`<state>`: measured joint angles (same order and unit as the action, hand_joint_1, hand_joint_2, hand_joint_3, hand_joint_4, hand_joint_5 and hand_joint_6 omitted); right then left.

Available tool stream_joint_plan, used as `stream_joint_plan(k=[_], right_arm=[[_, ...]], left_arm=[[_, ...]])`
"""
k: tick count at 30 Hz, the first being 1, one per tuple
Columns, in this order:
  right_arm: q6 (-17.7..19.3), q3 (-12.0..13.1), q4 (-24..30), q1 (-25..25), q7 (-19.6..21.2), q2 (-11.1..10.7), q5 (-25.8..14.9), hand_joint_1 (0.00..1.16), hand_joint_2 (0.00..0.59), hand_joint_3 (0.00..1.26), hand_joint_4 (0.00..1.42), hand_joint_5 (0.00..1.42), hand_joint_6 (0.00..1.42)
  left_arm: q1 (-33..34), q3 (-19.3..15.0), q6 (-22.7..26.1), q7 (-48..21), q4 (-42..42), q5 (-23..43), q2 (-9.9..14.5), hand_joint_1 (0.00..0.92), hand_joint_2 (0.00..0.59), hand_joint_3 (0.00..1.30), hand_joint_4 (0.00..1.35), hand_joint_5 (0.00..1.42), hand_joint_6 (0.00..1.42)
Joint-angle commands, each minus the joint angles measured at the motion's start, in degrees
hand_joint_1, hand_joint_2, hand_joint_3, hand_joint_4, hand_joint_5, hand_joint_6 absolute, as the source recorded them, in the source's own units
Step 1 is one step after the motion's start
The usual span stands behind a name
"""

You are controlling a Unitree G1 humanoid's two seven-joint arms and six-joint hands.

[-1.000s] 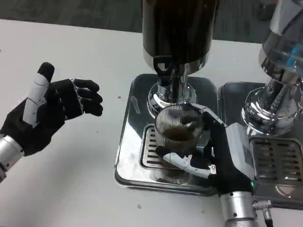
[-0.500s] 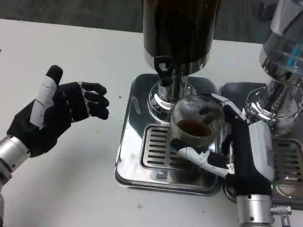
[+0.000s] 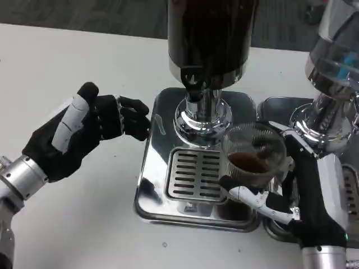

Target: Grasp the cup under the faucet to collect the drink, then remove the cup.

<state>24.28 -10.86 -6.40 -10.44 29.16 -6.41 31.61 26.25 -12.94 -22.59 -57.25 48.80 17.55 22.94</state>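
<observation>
A clear ribbed cup (image 3: 252, 152) with brown drink in it hangs above the right edge of the drip tray, off to the right of the faucet (image 3: 197, 92). My right hand (image 3: 291, 190) grips the cup from its right and front side. The dark dispenser tank (image 3: 210, 33) stands over the faucet. My left hand (image 3: 84, 129) hovers over the table just left of the steel tray (image 3: 151, 190), fingers apart and holding nothing.
A slotted grate (image 3: 195, 175) lies in the tray below the faucet. A second chrome dispenser (image 3: 331, 95) with its own tray stands close on the right, behind my right hand. White table (image 3: 73, 224) spreads to the left and front.
My right hand has lifted the cup off the grate and carried it right, away from under the faucet. My left hand has moved right, toward the tray.
</observation>
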Motion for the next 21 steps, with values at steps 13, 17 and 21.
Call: stream_joint_plan(k=[13,17,21], right_arm=[[0.6,2.6,14.8,-9.3,-4.9,-0.6,-1.8,0.97,0.161,0.66,0.79,0.99,1.33],[0.8,3.4,17.3,-11.1,-6.2,-0.6,-2.5,0.97,0.161,0.67,0.8,1.0,1.35],[1.2,3.9,20.3,-13.2,-7.5,-0.6,-3.1,0.97,0.161,0.68,0.82,1.01,1.35]], left_arm=[[-11.9,4.2,-12.4,1.4,-21.6,-2.6,1.1,0.0,0.08,0.46,0.38,0.38,0.45],[-13.6,5.1,-16.9,2.6,-24.3,-4.4,2.1,0.0,0.064,0.37,0.22,0.23,0.34],[-15.3,6.0,-22.1,4.4,-26.8,-6.7,3.4,0.0,0.057,0.3,0.14,0.15,0.29]])
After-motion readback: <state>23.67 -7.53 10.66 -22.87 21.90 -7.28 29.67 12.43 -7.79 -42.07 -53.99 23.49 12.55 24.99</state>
